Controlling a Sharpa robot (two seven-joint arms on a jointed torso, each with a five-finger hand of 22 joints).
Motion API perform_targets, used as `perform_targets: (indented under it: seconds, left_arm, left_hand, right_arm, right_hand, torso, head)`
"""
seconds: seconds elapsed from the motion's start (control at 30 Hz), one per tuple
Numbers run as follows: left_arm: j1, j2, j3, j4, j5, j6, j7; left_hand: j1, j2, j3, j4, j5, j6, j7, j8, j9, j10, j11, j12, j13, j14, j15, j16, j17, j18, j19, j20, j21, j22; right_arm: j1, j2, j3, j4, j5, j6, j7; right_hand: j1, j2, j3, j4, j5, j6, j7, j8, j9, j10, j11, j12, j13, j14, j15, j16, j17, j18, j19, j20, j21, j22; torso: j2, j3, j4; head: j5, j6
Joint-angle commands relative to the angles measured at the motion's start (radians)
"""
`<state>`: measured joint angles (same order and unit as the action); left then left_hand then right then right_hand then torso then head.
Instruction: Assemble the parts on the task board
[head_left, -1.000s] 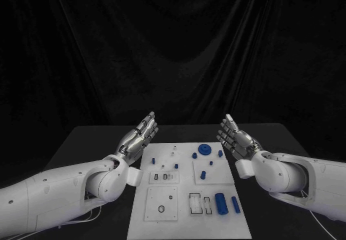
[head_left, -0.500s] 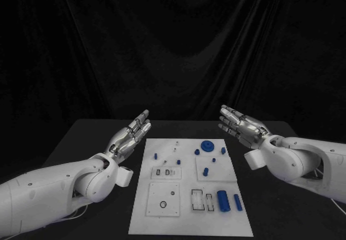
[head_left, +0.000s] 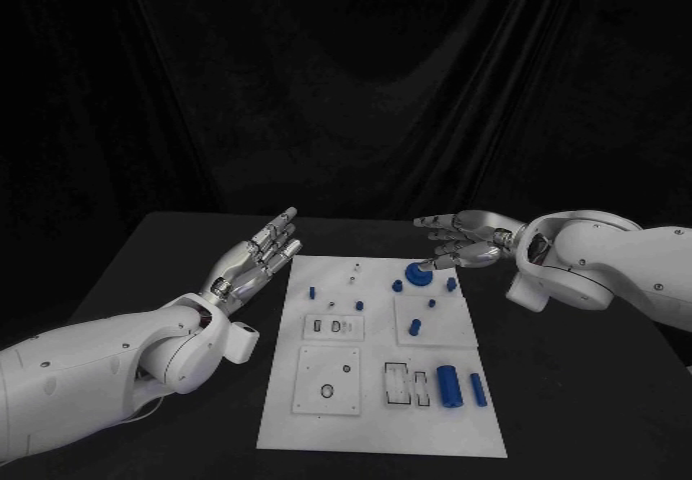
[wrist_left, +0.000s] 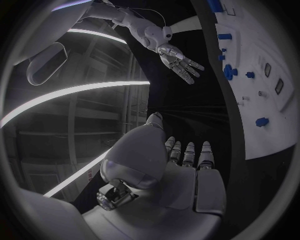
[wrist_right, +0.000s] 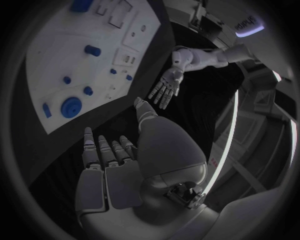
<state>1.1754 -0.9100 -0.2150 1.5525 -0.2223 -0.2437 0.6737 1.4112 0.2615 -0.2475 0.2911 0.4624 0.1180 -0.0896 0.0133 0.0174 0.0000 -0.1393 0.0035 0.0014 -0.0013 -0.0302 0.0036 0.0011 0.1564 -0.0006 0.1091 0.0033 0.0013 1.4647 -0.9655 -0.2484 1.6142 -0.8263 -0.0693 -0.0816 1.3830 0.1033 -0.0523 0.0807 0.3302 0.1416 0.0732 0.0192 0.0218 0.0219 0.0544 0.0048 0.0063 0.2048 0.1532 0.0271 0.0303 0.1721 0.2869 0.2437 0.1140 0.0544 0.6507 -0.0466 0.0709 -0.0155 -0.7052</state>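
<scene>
Both hands empty above the task board's far end

The right hand (head_left: 462, 240), fingers spread and holding nothing, hovers just beyond the blue round disc part (head_left: 415, 272) on the white task board (head_left: 378, 420). The left hand (head_left: 260, 257), also spread and empty, hangs beside the board's far left corner, with the small blue pegs (head_left: 312, 293) just to its inner side.

A black table (head_left: 173, 260) is seen running from the near edge back to a dark curtain. Only one thing is laid directly on it: the white task board (head_left: 382, 420), set flat around the middle, long side running near to far. Bare black tabletop is left on both its left and right sides. The board's far end is stopped a little short of the table's far edge, and its near end is placed close to the near side.
</scene>
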Motion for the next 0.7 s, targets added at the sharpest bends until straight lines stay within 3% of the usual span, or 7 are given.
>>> perform_targets:
  seconds: [0.03,0.07,0.1,0.27,0.33,0.47,0.7]
  left_arm:
    - [0.009,0.001,0.001,0.006,-0.026,-0.029,0.099]
    - [0.01,0.0,0.001,0.007,-0.026,-0.03,0.1]
    - [0.012,-0.001,0.001,0.009,-0.027,-0.032,0.102]
    - [0.019,-0.01,0.001,0.024,-0.058,-0.037,0.102]
    - [0.021,-0.016,0.001,0.036,-0.068,-0.033,0.098]
    - [0.024,-0.026,0.001,0.055,-0.077,-0.023,0.091]
    - [0.026,-0.03,0.001,0.065,-0.082,0.0,0.082]
  left_hand:
    - [0.011,0.001,0.007,0.001,0.012,0.003,-0.003,0.005,0.002,0.0,-0.001,-0.003,-0.001,0.001,-0.021,-0.004,-0.001,0.012,0.001,0.007,-0.003,-0.001]
    - [0.013,0.001,0.007,0.001,0.017,0.006,-0.001,0.006,0.002,0.0,0.001,-0.003,-0.001,0.001,-0.02,-0.004,-0.001,0.013,0.001,0.006,-0.003,-0.001]
    - [0.015,0.001,0.007,0.001,0.019,0.006,0.0,0.006,0.002,0.0,0.003,-0.003,-0.001,0.001,-0.02,-0.004,-0.001,0.013,0.001,0.006,-0.003,-0.001]
    - [0.02,0.002,0.008,0.001,0.027,0.007,0.007,0.006,0.002,0.0,0.013,-0.003,-0.001,0.001,-0.018,-0.004,-0.001,0.015,0.001,0.001,-0.003,-0.001]
    - [0.022,0.003,0.009,0.001,0.033,0.005,0.009,0.005,0.002,0.0,0.016,-0.003,-0.001,0.001,-0.017,-0.004,-0.001,0.016,0.001,-0.001,-0.003,-0.001]
    - [0.024,0.006,0.01,0.001,0.039,0.004,0.017,0.005,0.002,0.0,0.026,-0.003,-0.001,0.001,-0.01,-0.004,-0.001,0.018,0.001,-0.001,-0.003,-0.001]
    - [0.03,0.005,0.012,0.0,0.047,0.003,0.022,0.005,0.001,0.0,0.031,-0.003,-0.001,0.001,0.009,-0.004,-0.001,0.019,0.001,0.007,-0.003,-0.001]
  right_arm:
    - [0.015,0.003,0.001,0.001,-0.437,0.058,-0.121]
    - [0.017,0.004,0.001,0.001,-0.487,0.054,-0.118]
    - [0.019,0.004,0.001,0.003,-0.55,0.049,-0.114]
    - [0.024,0.005,0.001,0.011,-0.793,0.027,-0.099]
    - [0.025,0.006,0.001,0.016,-0.882,0.011,-0.095]
    - [0.027,0.011,0.001,0.016,-0.978,-0.027,-0.084]
    - [0.026,0.029,0.001,-0.008,-1.032,-0.1,-0.034]
  right_hand:
    - [-0.006,-0.022,0.045,-0.025,-0.03,0.042,-0.004,0.008,0.005,0.036,-0.001,0.008,0.007,0.129,-0.014,0.017,0.016,0.0,0.092,-0.009,0.022,0.003]
    - [-0.006,-0.025,0.054,-0.032,-0.037,0.059,-0.006,0.01,0.006,0.049,-0.004,0.01,0.009,0.195,-0.018,0.027,0.026,0.003,0.139,-0.01,0.035,0.007]
    - [-0.004,-0.03,0.07,-0.045,-0.053,0.096,-0.008,0.014,0.01,0.081,-0.005,0.015,0.014,0.419,-0.026,0.066,0.06,0.009,0.29,-0.011,0.077,0.022]
    - [0.01,-0.042,0.109,-0.082,-0.1,0.295,-0.019,0.033,0.027,0.294,-0.018,0.039,0.04,0.778,-0.086,0.153,0.147,0.013,0.615,-0.045,0.121,0.026]
    - [0.01,-0.051,0.124,-0.091,-0.122,0.431,-0.025,0.048,0.042,0.431,-0.024,0.053,0.057,0.933,-0.126,0.205,0.201,0.013,0.76,-0.07,0.152,0.036]
    - [0.009,-0.07,0.127,-0.111,-0.129,0.553,-0.023,0.052,0.054,0.703,-0.029,0.084,0.093,1.141,-0.168,0.39,0.325,0.008,0.966,-0.145,0.259,0.094]
    - [-0.033,-0.091,0.137,-0.089,-0.165,0.648,-0.037,0.046,0.057,0.846,-0.027,0.07,0.106,1.163,-0.185,0.74,0.559,0.005,1.032,-0.17,0.412,0.238]
  torso:
    - [0.027,-0.0101,0.0098]
    - [0.031,-0.011,0.0132]
    - [0.034,-0.0124,0.0177]
    - [0.046,-0.0156,0.0339]
    - [0.052,-0.0168,0.0429]
    - [0.058,-0.0174,0.0511]
    - [0.066,-0.0196,0.0554]
  head:
    - [0.004,-0.001]
    - [0.003,-0.001]
    - [0.002,-0.006]
    - [-0.004,-0.015]
    - [-0.013,-0.015]
    - [-0.025,-0.017]
    - [-0.033,-0.023]
